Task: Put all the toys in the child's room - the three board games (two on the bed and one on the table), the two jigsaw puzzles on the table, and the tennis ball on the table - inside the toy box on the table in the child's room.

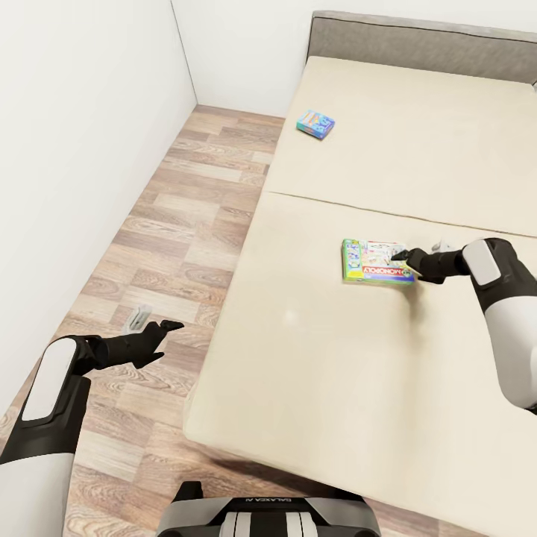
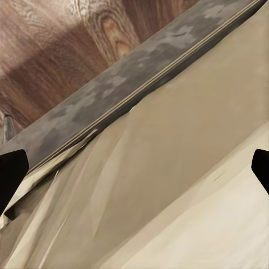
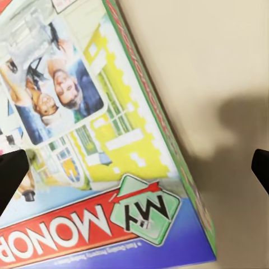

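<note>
The left pincer [image 1: 165, 337] hangs over the wooden floor [image 1: 179, 224], just beside the left edge of the bed [image 1: 313, 358]. Its fingers are spread apart and nothing sits between them. In the left wrist view, one dark fingertip [image 2: 11, 174] appears at each side of the frame, with the beige bed cover and the grey bed edge between them and the floor beyond.

The bed carries a beige cover with a seam running across it. A grey headboard [image 1: 425, 41] stands at the far end, against the white wall [image 1: 74, 149].

Two board games lie on the bed. The small blue board game [image 1: 315, 123] lies flat on the far section, near the left edge and well apart from both pincers. The Monopoly board game [image 1: 375, 262] lies flat on the near section, just past the seam, toward the right.

The right pincer [image 1: 399, 255] is at the right side of the Monopoly board game, over its top face. Its fingers are spread apart. Whether a fingertip touches the box cannot be told. In the right wrist view, the box lid [image 3: 84, 140] lies between the two dark fingertips [image 3: 12, 174], with the red Monopoly logo readable and the bed cover to one side.

The robot base [image 1: 268, 514] stands at the near edge of the bed.
</note>
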Available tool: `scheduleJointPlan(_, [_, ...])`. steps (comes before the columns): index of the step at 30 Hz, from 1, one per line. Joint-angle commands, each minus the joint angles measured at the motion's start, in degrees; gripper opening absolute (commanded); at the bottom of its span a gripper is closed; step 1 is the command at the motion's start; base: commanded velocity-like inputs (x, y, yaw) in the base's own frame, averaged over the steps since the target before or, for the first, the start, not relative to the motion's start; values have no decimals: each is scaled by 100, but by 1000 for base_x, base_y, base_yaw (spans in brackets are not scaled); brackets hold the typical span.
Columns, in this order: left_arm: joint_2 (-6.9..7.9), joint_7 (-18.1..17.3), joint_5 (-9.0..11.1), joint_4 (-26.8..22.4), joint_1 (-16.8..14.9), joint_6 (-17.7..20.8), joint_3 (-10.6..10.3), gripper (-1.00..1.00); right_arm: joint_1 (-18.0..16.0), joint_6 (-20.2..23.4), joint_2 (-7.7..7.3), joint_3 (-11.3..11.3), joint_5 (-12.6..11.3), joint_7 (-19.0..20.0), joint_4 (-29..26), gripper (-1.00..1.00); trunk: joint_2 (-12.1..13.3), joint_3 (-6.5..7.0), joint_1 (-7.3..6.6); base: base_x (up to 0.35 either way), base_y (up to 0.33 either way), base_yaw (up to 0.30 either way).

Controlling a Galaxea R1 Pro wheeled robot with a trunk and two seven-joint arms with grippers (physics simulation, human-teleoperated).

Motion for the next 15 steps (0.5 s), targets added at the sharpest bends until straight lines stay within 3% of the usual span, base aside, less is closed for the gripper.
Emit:
scheduleJointPlan(1, [-1,59,58,-4,-3,14,4,100,9,-5,3,-14,-22,-16,-3,100,-2,-3,0,0,0,0])
scheduleJointPlan(15, [6,59,58,-4,-3,14,7,100,53,-115,0,-15,-28,25,-21,100,-2,-3,0,0,0,16])
